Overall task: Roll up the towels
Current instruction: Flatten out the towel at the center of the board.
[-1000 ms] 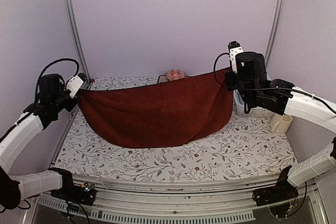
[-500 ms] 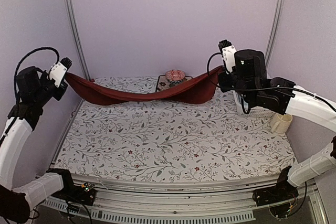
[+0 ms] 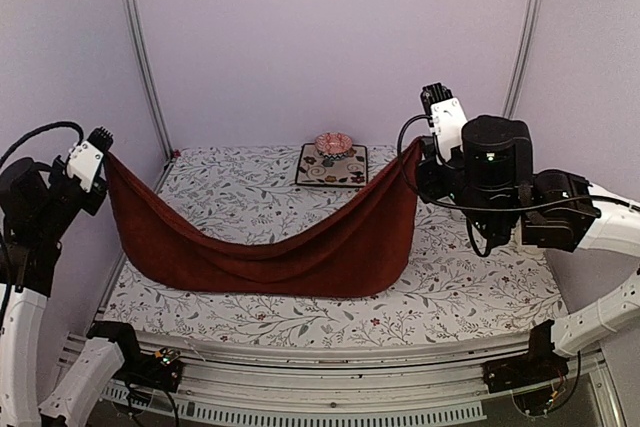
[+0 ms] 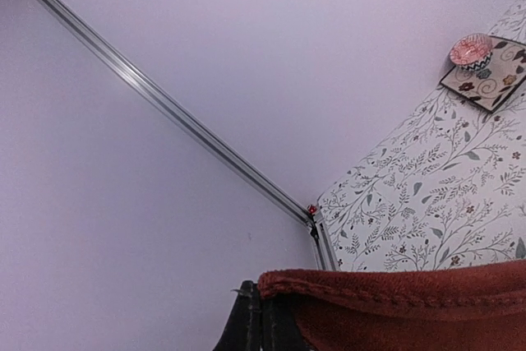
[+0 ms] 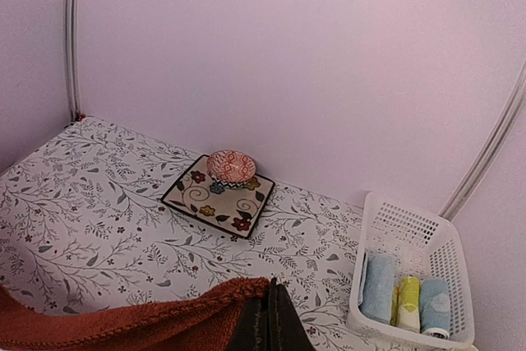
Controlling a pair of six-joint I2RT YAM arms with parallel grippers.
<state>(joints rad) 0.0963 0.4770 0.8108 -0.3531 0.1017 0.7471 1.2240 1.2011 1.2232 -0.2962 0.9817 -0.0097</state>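
A large dark red towel (image 3: 300,257) hangs stretched between my two grippers, above the white floral table covering (image 3: 450,292). It sags in a deep curve, and its lower fold reaches the covering toward the front. At the left, my left gripper (image 3: 105,162) is shut on one top corner of the towel. The left wrist view shows that gripper (image 4: 261,306) pinching the towel's hem (image 4: 394,293). Right of centre, my right gripper (image 3: 415,152) is shut on the other top corner. The right wrist view shows this gripper (image 5: 271,293) with the towel (image 5: 123,322) trailing off to the left.
A square floral mat (image 3: 332,164) with a small red bowl (image 3: 333,143) on it lies at the back centre. At the right a white basket (image 5: 407,223) holds rolled towels, two pale blue (image 5: 378,289) and one yellow (image 5: 408,302). Purple walls and metal posts enclose the table.
Both grippers have swung the red towel from the back of the table toward the front. It now sags much lower, and the floral mat is uncovered.
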